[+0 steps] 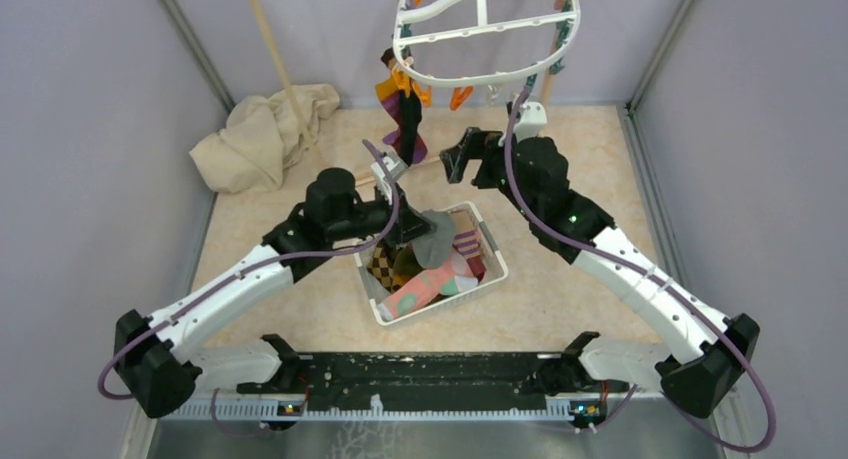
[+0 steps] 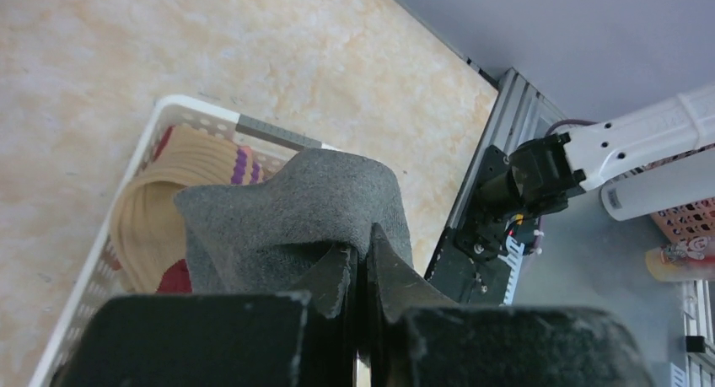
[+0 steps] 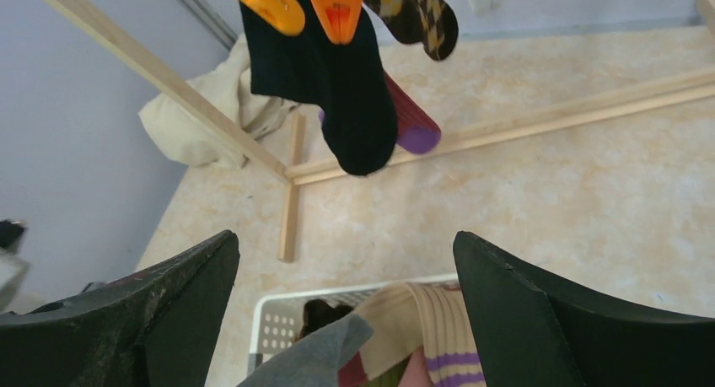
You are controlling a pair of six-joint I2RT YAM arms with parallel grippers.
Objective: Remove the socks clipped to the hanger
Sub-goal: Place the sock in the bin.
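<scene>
The left gripper (image 2: 361, 254) has its fingers closed flat on a fold of the grey sock (image 2: 287, 214), with no gap visible between the pads. The sock hangs from this grip directly above the white mesh basket (image 1: 490, 251), which stands on the table (image 1: 570, 289) between the two arms. The basket holds several loose socks, among them a cream striped sock (image 2: 177, 180) lying against the far wall. The right gripper (image 3: 344, 244) has its fingers spread wide and holds nothing. It is raised above the far side of the basket, below the hanger and just right of the hanging socks. The hanger (image 1: 480, 34) hangs at the far end of the table, an oval white frame with curved crossbars. Three socks hang clipped at its left front edge, all clear of the table. These are a black sock (image 3: 341, 83), a maroon sock (image 3: 411, 121) with a purple toe behind it, and an argyle sock (image 3: 419, 14) to the right. Orange pegs (image 3: 335, 6) grip the top of the black sock (how the other two are attached cannot be made out from the wrist view). Neither gripper touches the hanger or any sock clipped to it. The wooden rack (image 3: 540, 117) has its base bars flat on the table beneath the hanging socks and one pole rising to the left. A crumpled beige cloth (image 1: 262, 134) lies against the left wall, beside that pole.
</scene>
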